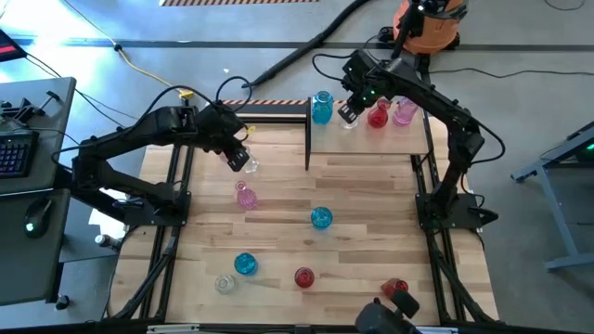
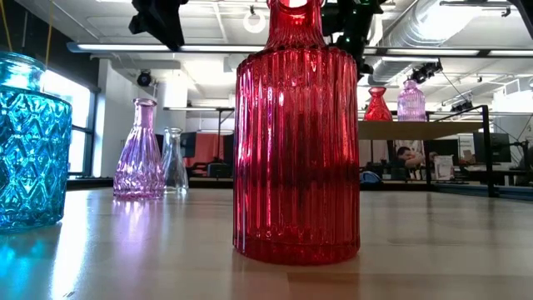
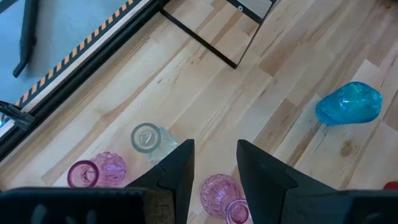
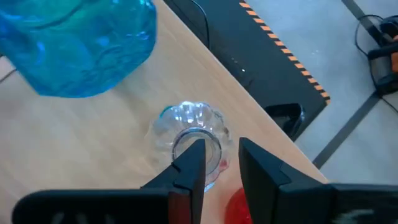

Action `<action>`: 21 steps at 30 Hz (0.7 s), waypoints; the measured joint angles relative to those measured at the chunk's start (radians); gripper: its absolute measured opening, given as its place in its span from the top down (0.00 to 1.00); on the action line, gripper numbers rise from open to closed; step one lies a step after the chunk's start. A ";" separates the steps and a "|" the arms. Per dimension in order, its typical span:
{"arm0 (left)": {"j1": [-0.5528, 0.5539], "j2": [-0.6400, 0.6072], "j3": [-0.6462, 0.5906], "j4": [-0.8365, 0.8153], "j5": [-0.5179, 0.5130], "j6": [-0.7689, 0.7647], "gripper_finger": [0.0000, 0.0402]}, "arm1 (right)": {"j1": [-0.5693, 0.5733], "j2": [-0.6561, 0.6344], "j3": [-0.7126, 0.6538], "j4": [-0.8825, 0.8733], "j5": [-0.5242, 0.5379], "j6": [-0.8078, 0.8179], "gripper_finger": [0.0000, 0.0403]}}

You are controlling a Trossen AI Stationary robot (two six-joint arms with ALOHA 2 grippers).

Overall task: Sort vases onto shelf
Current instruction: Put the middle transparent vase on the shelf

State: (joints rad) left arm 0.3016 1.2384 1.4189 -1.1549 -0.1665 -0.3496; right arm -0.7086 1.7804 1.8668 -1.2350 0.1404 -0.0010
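Eleven vases from above: small translucent glass pieces, bulbous with narrow necks; three blue, three clear, three red, two pink.
Four on the shelf: the light plywood-topped shelf (image 1: 371, 144) at the far right carries a blue vase (image 1: 322, 108), a clear vase (image 4: 189, 134), a red vase (image 1: 378, 116) and a pink vase (image 1: 405, 111) in a row along its far edge.
Seven on the table: on the pale wooden plank table (image 1: 371, 213) are a clear one (image 1: 249, 165) and a pink one (image 1: 245, 196) at far left, a blue one (image 1: 321, 218) mid-table, and along the near edge a blue (image 1: 245, 264), a clear (image 1: 225, 284) and two red (image 1: 304, 277) (image 1: 395, 288).
Extra pink: the left wrist view shows two pink vases by the clear one, one (image 3: 96, 173) beside it and one (image 3: 224, 196) below the claw; from above only one shows.
Textures: the near red vase is vertically ribbed; the blue one cut off at the low view's left edge has a diamond pattern (image 2: 29, 142).
Left gripper (image 3: 214, 149): partly open, empty, hanging over the pink vase on the far left of the table.
Right gripper (image 4: 217, 149): down at the mouth of the clear vase on the shelf; whether it pinches the rim cannot be told.
Hidden: the ribbed red vase stands mid-view in the low view and blocks part of the table behind it; the clear shelf vase is mostly covered from above by the right gripper.
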 joint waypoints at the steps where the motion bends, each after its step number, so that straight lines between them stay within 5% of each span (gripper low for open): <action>1: 0.000 0.001 0.000 0.000 0.000 -0.004 0.72 | -0.001 0.000 0.000 0.001 0.003 0.000 0.80; 21: 0.000 0.001 0.000 0.000 0.000 -0.016 0.72 | -0.018 0.004 0.088 -0.039 0.008 -0.020 0.80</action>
State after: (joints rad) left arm 0.3019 1.2396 1.4189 -1.1547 -0.1665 -0.3658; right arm -0.7266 1.7844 1.9552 -1.2744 0.1482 -0.0207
